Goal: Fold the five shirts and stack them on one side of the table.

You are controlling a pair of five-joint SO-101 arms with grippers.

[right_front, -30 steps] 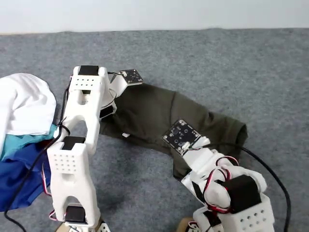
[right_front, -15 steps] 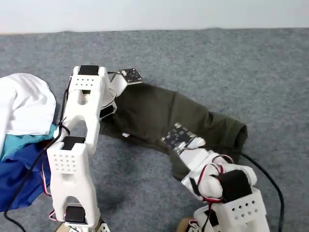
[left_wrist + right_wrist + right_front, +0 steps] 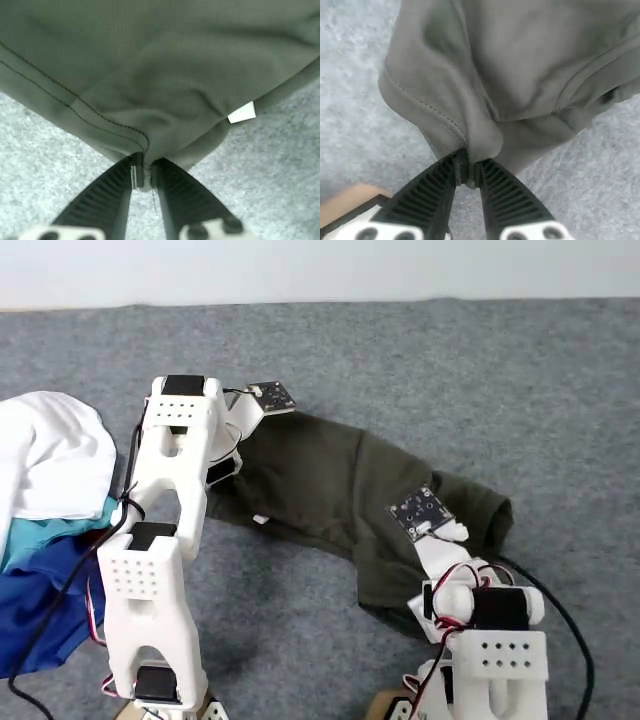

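Grey carpet [image 3: 400, 360]; left hand [image 3: 142, 169], right hand [image 3: 468, 169] each pinch olive shirt [image 3: 310, 475] hem.

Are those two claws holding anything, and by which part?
Yes, both hold the olive shirt. The left arm's fingers pinch its stitched hem; the right arm's fingers pinch a bunched fold at its edge.

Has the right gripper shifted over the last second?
Yes. The right gripper, shut on the olive shirt, has swung rightward in the high view, away from the still left arm.
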